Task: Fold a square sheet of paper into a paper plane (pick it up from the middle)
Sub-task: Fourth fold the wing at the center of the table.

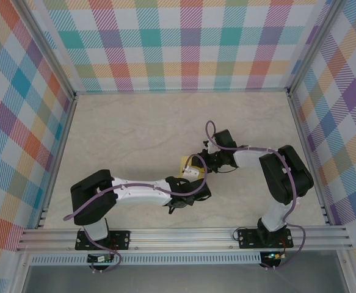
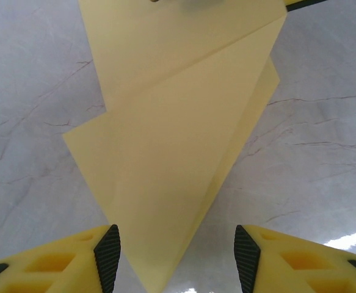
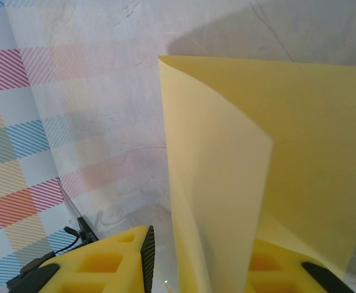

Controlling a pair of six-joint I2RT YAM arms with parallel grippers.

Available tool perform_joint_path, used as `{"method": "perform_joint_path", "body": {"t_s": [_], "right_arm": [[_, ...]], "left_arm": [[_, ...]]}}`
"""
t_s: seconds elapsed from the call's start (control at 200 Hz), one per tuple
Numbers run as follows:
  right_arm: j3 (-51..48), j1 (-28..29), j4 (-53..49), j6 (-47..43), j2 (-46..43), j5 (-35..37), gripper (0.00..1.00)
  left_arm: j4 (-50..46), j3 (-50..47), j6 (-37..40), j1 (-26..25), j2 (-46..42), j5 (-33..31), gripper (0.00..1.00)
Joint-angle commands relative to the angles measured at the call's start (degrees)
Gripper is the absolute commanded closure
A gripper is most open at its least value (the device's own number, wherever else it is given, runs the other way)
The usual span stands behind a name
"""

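From the overhead camera I can see both arms meeting near the middle of the table (image 1: 135, 134), with the yellow paper (image 1: 187, 165) as a small patch between their wrists. The arm links and purple cable (image 1: 209, 131) crowd it, so I cannot read its shape from there.

On the left wrist camera the paper (image 2: 178, 152) is folded into a long pointed form with layered flaps. Its tip points down between the fingers of the left gripper (image 2: 176, 256), and its top runs out of frame. That claw stands open: both black pads (image 2: 107, 256) have bare marble showing between them and the paper, and neither touches it. I cannot tell whether the tip rests on the table or hangs just above it.

On the right wrist camera the paper (image 3: 257, 159) rises from between the fingers of the right gripper (image 3: 208, 271) and covers most of the far finger. The right claw is partly open around the paper. (The far pad itself is hidden behind the curling sheet, and a sliver of gap shows beside the near pad (image 3: 147, 256).) The checked wall (image 3: 19, 122) shows blurred behind.
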Motion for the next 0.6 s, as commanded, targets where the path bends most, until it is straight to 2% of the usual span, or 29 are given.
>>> {"method": "perform_joint_path", "body": {"t_s": [0.0,0.21,0.45,0.595], "right_arm": [[1.4,0.3,-1.5,-0.9,-0.6,-1.3,0.71],[1.1,0.3,-1.2,-0.3,-1.1,-1.0,0.71],[0.8,0.2,-1.2,-0.2,-0.8,-0.8,0.71],[0.7,0.2,-1.3,-0.1,-0.8,-0.6,0.71]], "left_arm": [[-3.1,1.8,-1.3,-1.3,1.8,-4.9,0.46],[-3.5,2.2,-3.8,-2.0,4.5,-5.8,0.52],[-3.6,2.2,-5.2,-2.4,5.2,-7.2,0.69],[-3.5,1.9,-5.7,-2.5,5.5,-7.3,0.70]]}}
